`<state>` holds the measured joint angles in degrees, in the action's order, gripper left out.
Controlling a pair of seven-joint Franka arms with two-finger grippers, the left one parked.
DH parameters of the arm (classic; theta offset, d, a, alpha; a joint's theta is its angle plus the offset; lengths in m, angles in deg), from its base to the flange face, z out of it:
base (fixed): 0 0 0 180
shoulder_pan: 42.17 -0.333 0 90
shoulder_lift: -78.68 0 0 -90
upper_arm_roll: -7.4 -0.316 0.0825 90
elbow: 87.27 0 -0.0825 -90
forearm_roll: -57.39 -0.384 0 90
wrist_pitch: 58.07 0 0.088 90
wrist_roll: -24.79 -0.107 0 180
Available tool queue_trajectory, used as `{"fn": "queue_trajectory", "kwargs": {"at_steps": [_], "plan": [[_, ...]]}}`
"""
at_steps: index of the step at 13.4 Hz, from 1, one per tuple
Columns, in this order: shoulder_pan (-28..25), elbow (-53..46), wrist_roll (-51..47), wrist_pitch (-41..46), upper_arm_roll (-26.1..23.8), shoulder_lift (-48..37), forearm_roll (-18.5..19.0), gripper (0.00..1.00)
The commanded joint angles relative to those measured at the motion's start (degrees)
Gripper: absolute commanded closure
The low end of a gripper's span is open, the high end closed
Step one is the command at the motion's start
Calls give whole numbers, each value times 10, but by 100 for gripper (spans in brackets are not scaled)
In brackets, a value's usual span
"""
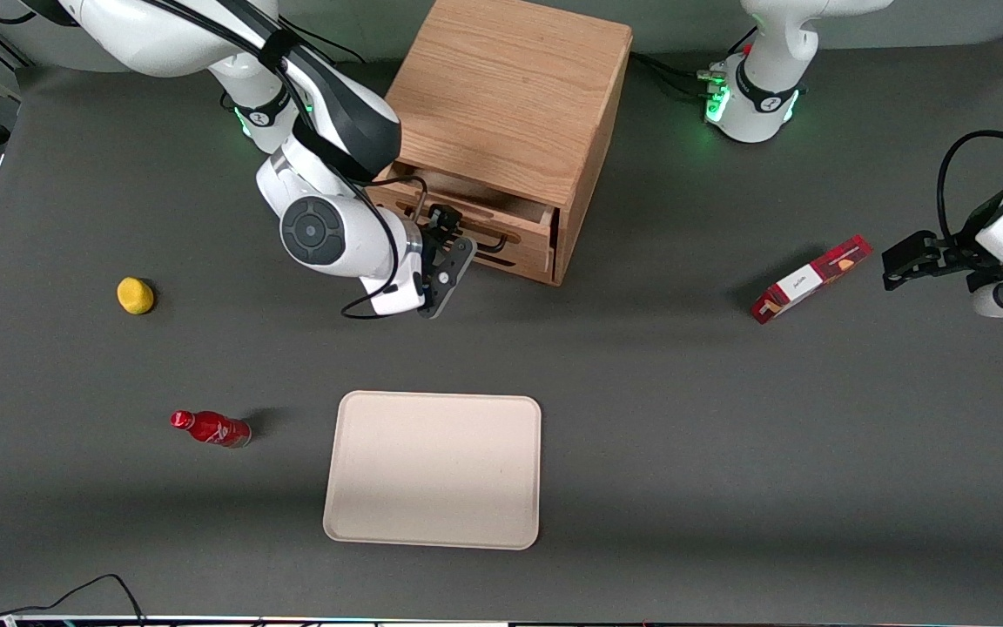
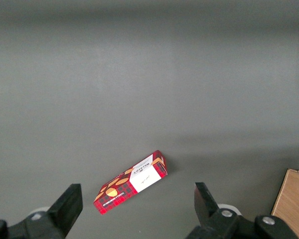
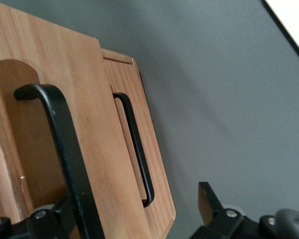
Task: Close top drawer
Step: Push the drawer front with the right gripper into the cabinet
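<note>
The oak cabinet [image 1: 510,96] stands at the table's back middle. Its top drawer [image 1: 529,248] is pulled out a short way, with a dark gap under the cabinet top. My right gripper [image 1: 452,237] is at the drawer's front, by its black wire handle [image 1: 493,247]. In the right wrist view the gripper [image 3: 134,209] is open. The top drawer's handle [image 3: 55,149] lies between the fingers [image 3: 205,198]. The lower drawer front [image 3: 157,194] with its own black handle [image 3: 134,149] shows past it.
A beige tray [image 1: 434,470] lies nearer the front camera than the cabinet. A yellow lemon [image 1: 135,295] and a lying red bottle [image 1: 211,428] are toward the working arm's end. A red box [image 1: 811,279] lies toward the parked arm's end; the left wrist view shows it too [image 2: 131,182].
</note>
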<state>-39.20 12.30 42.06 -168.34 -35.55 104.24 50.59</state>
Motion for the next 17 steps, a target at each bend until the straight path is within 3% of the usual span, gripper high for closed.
{"fn": "queue_trajectory", "kwargs": {"at_steps": [1, 10, 17], "plan": [[12, 40, -21, -16, -18, -34, -18, 0], [12, 91, -37, -28, -35, -81, -58, 0], [19, 5, -54, 21, -35, -104, -57, 0]]}}
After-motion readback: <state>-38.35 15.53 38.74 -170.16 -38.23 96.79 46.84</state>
